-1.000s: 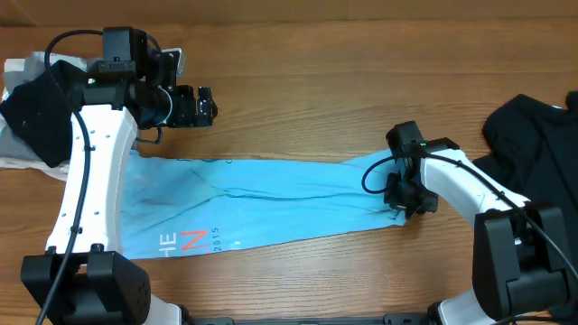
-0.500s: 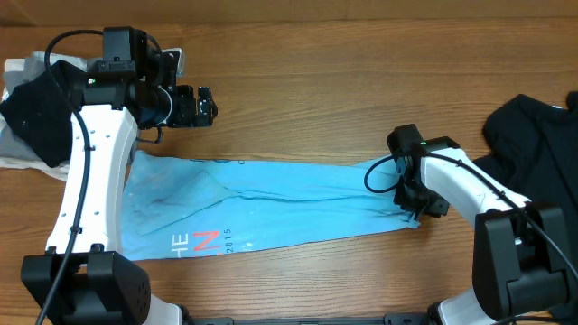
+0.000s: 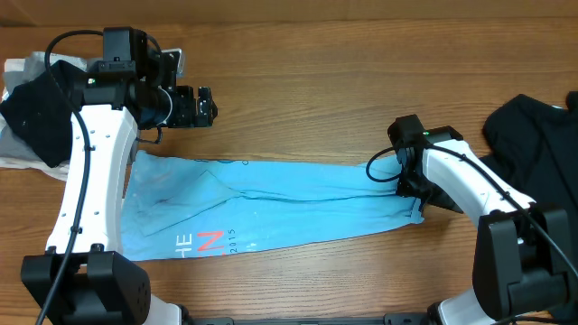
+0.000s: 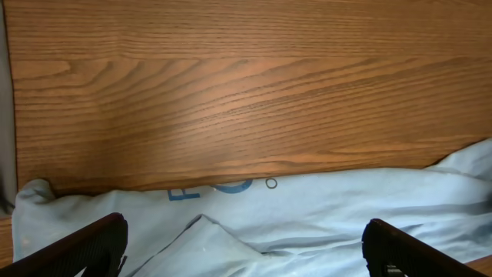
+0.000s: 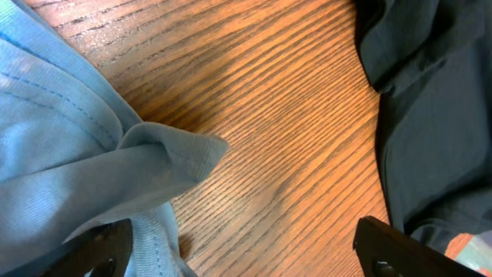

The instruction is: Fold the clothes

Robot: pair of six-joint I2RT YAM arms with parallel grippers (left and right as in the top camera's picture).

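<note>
A light blue T-shirt (image 3: 271, 203) lies as a long strip across the table, with red and white print near its front left corner. My right gripper (image 3: 418, 200) is at the shirt's right end, open. In the right wrist view (image 5: 246, 260) its jaws stand wide over bare wood, with a loose fold of the shirt (image 5: 77, 165) beside the left finger. My left gripper (image 3: 206, 106) hovers open beyond the shirt's back edge, near its left end. In the left wrist view (image 4: 244, 258) it holds nothing, and the shirt (image 4: 323, 211) lies below it.
A black garment (image 3: 533, 135) lies bunched at the right edge, close to my right arm, and shows in the right wrist view (image 5: 438, 100). At the far left a black cloth (image 3: 36, 108) rests on a white one (image 3: 13, 155). Bare wood runs along the back.
My right gripper has opened and let go of the shirt's right end after pulling it slightly right. The left arm has not moved.
</note>
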